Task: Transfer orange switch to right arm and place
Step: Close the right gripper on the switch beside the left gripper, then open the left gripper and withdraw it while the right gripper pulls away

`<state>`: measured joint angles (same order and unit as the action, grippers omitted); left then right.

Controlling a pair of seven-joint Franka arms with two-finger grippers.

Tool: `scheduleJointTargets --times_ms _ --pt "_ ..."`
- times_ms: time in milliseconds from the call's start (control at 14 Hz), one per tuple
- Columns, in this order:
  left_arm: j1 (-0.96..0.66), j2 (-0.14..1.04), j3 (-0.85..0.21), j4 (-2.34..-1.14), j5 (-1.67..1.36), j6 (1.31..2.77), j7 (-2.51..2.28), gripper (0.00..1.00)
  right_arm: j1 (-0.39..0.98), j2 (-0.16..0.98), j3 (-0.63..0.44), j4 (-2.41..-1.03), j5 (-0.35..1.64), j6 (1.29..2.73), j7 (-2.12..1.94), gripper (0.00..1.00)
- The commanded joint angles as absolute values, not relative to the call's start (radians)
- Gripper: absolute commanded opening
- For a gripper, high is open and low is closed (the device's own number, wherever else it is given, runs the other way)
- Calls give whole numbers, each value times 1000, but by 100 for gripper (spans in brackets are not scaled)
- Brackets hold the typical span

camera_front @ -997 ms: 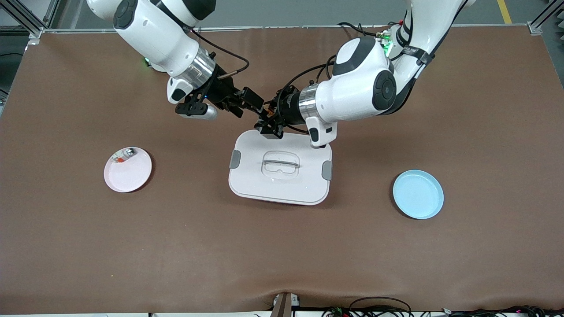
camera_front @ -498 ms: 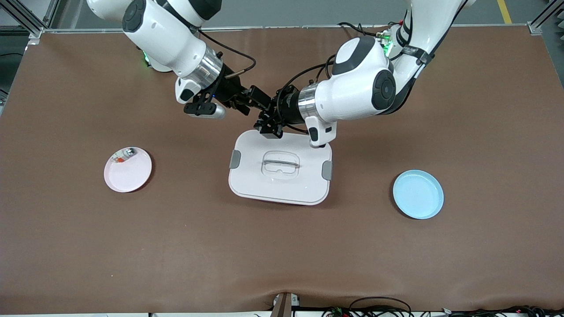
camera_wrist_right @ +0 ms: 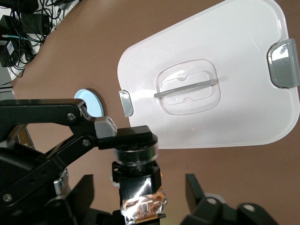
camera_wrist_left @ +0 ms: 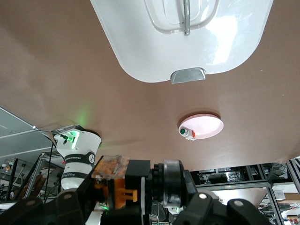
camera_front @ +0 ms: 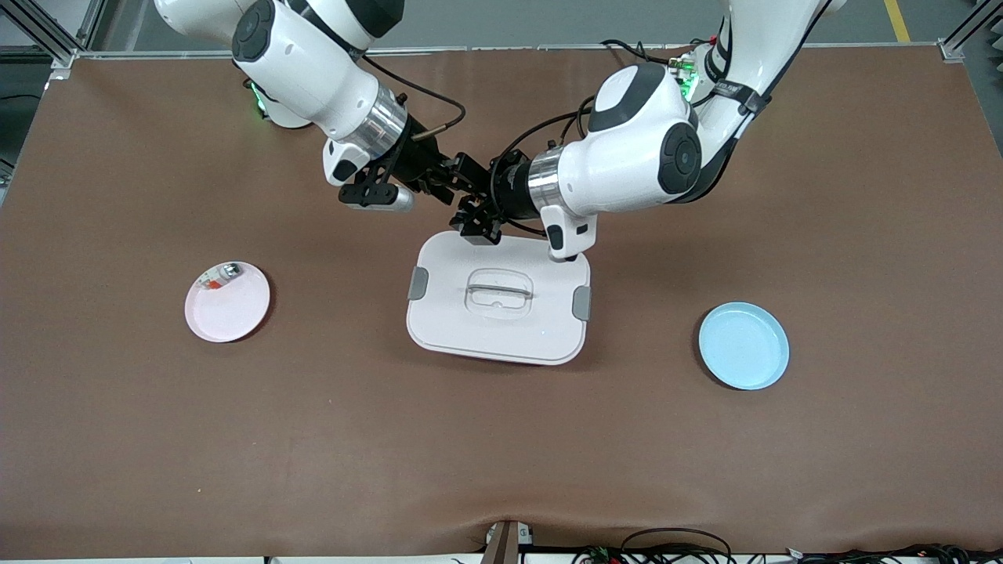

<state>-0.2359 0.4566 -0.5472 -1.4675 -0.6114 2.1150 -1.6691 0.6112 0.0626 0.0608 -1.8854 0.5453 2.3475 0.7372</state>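
— Orange switch [camera_wrist_right: 140,206], where is it?
— Gripped by the left gripper [camera_front: 479,210] over the white lidded box's [camera_front: 439,321] farther edge.
— And the right gripper [camera_front: 458,174]?
— Spread wide around the switch, apparently not touching.

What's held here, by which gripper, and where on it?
Left gripper holds the orange switch lengthwise, by both ends; right gripper sits open around it.
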Motion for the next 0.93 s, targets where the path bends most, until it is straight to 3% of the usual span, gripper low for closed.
scheduleJointTargets --times_ms 0,142,427,570,641,783,854 --pt "-244 465 -548 -1447 -614 2118 -1689 0 614 78 61 -1864 569 2344 724 22" --pt "-244 465 -548 -1447 -614 2118 -1689 0 617 83 61 -1864 569 2344 724 0" --pt "-244 465 -548 -1447 -614 2118 -1687 4 617 83 61 -1862 569 2342 729 0" --pt "-244 465 -548 -1447 -615 2118 -1687 15 617 83 61 -1858 569 2338 733 0" --pt "-244 465 -548 -1447 -615 2118 -1683 31 617 83 61 -1856 569 2338 733 0" --pt "-238 460 -546 -1445 -614 2118 -1678 100 617 83 61 -1856 568 2338 735 0" --pt "-236 457 -546 -1437 -614 2118 -1678 100 617 83 61 -1856 569 2336 735 0"
